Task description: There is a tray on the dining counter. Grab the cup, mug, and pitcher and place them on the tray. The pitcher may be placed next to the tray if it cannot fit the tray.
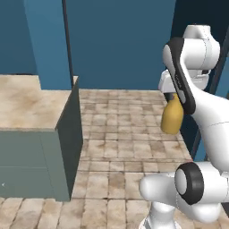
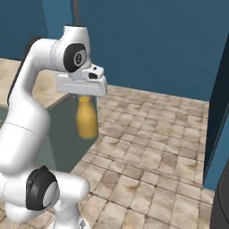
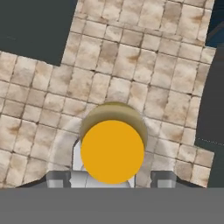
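My gripper is shut on the narrow neck of the amber pitcher, which hangs upright below the hand, well above the tiled floor. In the right base view the pitcher dangles under the gripper, in front of the counter's grey-green side. Looking down the gripper in the hand view, the pitcher is a round orange disc with floor tiles far beneath it. The dining counter lies to the left, its beige marble top bare where visible. The tray, the cup and the mug are out of view.
A blue pillar stands at the counter's far corner, with blue walls behind. Tiled floor spreads between the counter and the arm. A dark upright panel and a dark rounded object stand at the right.
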